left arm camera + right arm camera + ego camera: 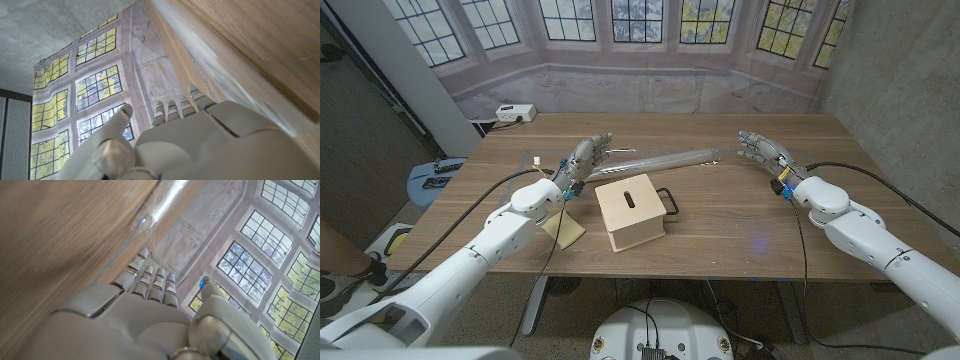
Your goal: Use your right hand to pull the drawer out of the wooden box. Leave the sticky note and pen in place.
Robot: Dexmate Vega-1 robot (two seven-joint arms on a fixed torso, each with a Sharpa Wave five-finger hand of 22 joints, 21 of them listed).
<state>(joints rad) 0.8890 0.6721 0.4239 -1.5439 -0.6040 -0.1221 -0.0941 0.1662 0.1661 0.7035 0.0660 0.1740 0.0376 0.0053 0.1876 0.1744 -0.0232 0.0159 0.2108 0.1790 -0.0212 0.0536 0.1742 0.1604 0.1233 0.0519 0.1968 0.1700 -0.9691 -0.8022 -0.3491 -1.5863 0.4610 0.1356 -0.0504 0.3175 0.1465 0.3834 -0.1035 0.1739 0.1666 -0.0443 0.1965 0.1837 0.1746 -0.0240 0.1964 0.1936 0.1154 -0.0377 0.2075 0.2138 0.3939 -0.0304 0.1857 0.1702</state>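
From my station I see the brown wooden table [740,215] with a long clear plastic tube [665,158] lying across its far half, angled from left to right; the same clear tube shows against the wood grain in the left wrist view [220,70] and in the right wrist view [150,220]; a white power strip [515,113] sits on the table's far left corner; a round blue stool [428,180] holding small dark items stands left of the table; behind everything hangs a printed backdrop of leaded windows [620,20]; a person's leg and shoe [335,262] show at the left edge.
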